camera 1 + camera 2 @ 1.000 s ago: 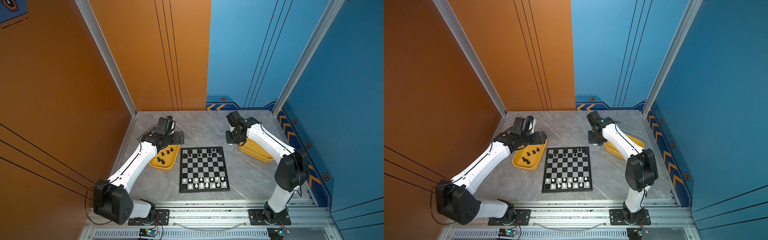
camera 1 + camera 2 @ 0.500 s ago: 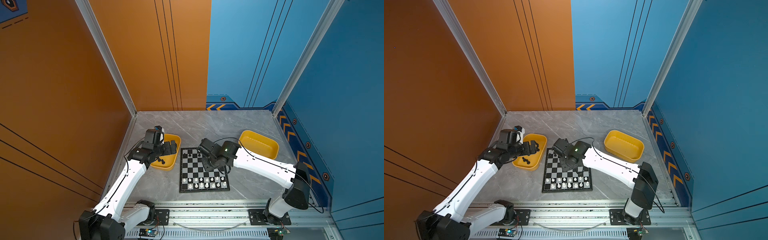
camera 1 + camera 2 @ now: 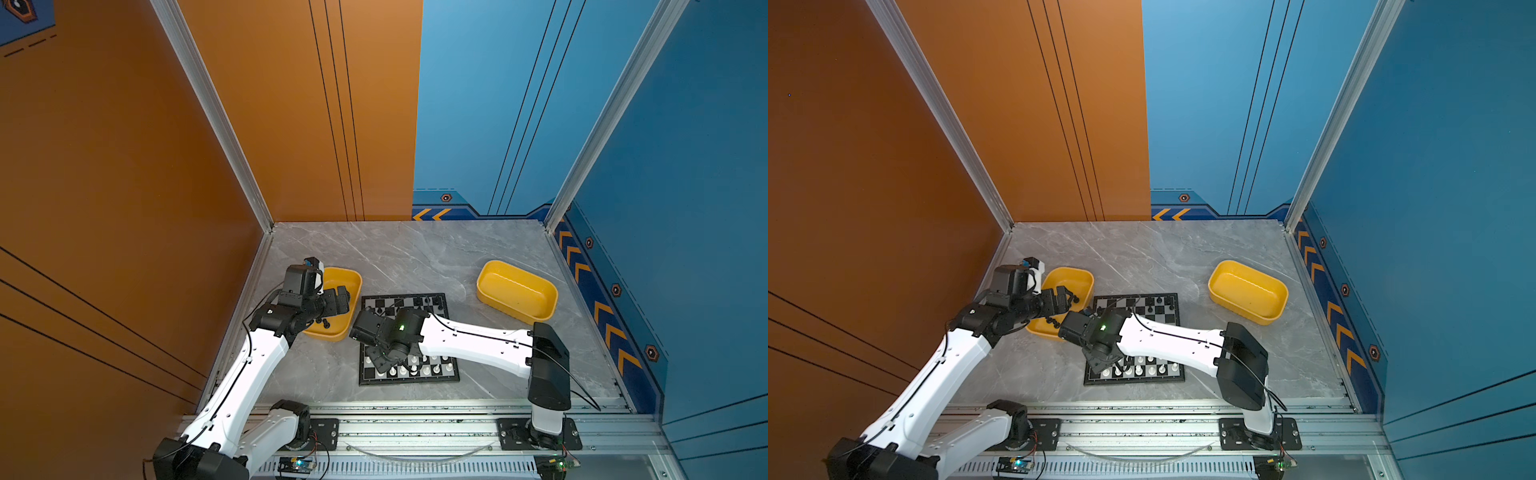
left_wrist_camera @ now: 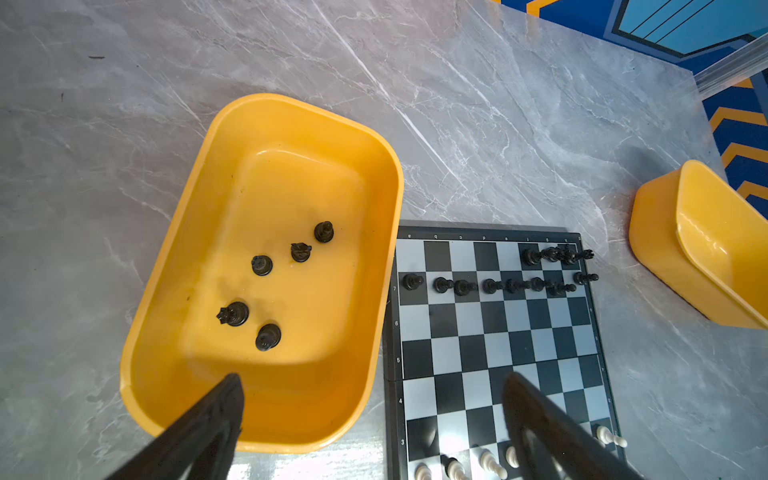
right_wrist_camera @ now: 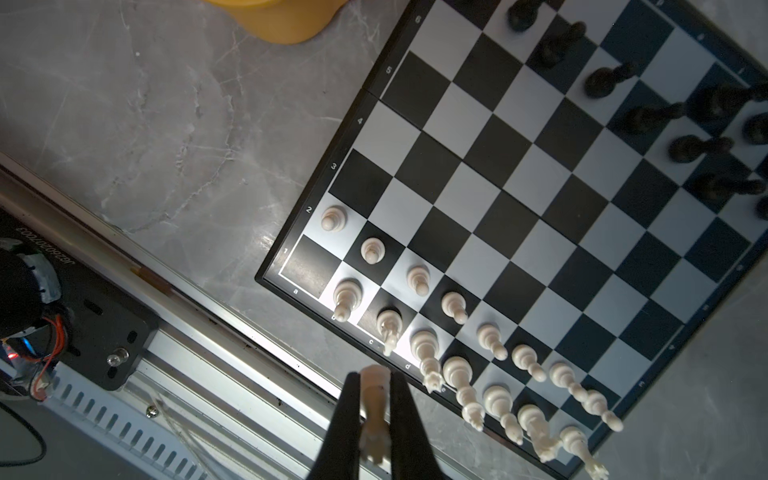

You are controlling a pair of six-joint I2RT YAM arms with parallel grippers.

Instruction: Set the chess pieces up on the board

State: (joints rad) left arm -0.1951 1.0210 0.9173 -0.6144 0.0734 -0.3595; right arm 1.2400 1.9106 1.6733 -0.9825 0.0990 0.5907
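Chess pieces (image 5: 455, 305) mostly set on flat black-and-silver board (image 5: 519, 208); one white plastic piece (image 5: 374, 411) is pinched in right tool (image 5: 372, 382), five black chessmen (image 4: 262, 265) are left in rounded yellow plastic tray (image 4: 174, 232), left tool (image 4: 372, 380) spread wide

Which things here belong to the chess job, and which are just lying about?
Job: board, white piece in the right gripper, black pieces, yellow tray holding them.
Lying about: other yellow tray, metal rail.

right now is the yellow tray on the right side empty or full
Empty: the right yellow tray shows only bare floor in both top views, nothing inside.
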